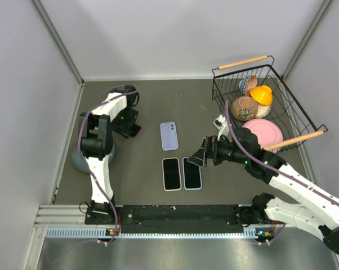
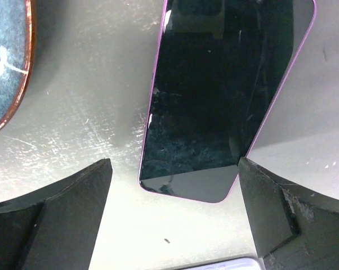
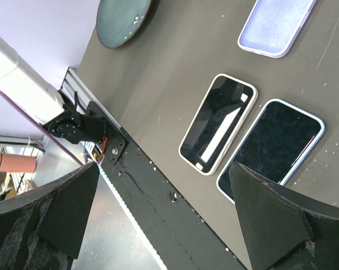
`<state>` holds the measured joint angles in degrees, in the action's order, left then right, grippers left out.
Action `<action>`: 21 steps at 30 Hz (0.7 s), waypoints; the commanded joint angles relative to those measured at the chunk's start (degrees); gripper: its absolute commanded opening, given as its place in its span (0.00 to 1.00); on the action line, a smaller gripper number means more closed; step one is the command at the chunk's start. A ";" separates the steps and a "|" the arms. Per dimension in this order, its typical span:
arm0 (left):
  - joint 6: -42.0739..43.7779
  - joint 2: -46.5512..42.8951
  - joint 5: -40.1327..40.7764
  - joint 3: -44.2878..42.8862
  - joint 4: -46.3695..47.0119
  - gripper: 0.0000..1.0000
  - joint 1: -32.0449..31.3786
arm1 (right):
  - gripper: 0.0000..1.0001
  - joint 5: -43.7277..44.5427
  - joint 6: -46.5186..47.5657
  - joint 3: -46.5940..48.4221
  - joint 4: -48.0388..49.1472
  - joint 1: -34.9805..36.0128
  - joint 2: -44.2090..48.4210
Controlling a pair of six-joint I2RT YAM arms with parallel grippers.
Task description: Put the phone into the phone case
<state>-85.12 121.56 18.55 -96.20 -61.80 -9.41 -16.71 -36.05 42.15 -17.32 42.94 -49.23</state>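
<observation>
Phone [image 2: 214,95], purple-rimmed, lies flat under L gripper [image 2: 174,164], approx 9 o'clock of lavender case [image 1: 169,135]. Prob stiff, thin, slick glass, so you'd pinch its long edges, not the screen. L jaws spread wide, empty; R gripper [image 3: 164,169] likewise agape.

We are looking at a dark grey table [image 1: 158,101] sitting between plain pale walls [image 1: 175,34] that are closing in its far, left and right edges. A black rail [image 1: 181,214] is running along its near edge, and soft, even light is glancing off the scuffed matte top.
</observation>
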 commanded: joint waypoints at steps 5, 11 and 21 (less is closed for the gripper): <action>18.31 3.16 -2.36 -6.45 2.28 0.99 0.44 | 0.99 -1.31 0.81 2.59 2.82 -0.22 -0.60; 21.14 5.44 -5.89 -5.93 1.95 0.99 0.71 | 0.99 -1.22 1.60 3.64 2.91 -0.22 -1.13; 18.42 -0.18 -9.04 6.89 8.89 0.90 0.71 | 0.99 -1.92 2.65 2.94 1.50 -0.22 2.47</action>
<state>-66.26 122.93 12.32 -95.46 -53.65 -8.78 -17.93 -34.94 42.76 -16.29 42.94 -49.06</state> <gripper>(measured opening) 0.918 0.987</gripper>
